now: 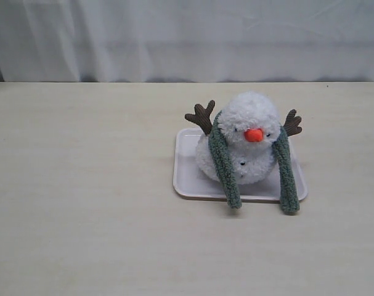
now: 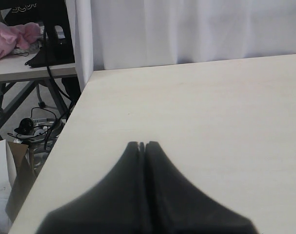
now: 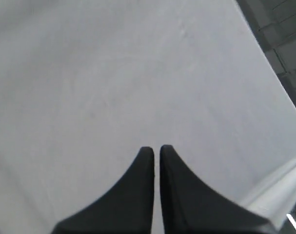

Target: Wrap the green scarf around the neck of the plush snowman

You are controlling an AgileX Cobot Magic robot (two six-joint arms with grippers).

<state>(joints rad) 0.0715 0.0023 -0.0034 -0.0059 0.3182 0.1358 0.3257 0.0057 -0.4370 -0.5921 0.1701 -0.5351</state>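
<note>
The plush snowman (image 1: 251, 120) sits on a pale tray (image 1: 185, 166) in the exterior view, white and fluffy, with an orange nose and brown twig arms. The green scarf (image 1: 224, 161) is draped behind its head. Both ends hang down the front, one on each side of the body, reaching past the tray's front edge. Neither arm shows in the exterior view. My left gripper (image 2: 142, 144) is shut over bare table, with nothing between its fingers. My right gripper (image 3: 156, 148) is shut too, over a plain pale surface.
A white curtain (image 1: 187, 37) hangs behind the table. In the left wrist view the table's edge (image 2: 72, 114) drops off to a floor with cables, a box and a side bench holding a pink plush toy (image 2: 13, 39).
</note>
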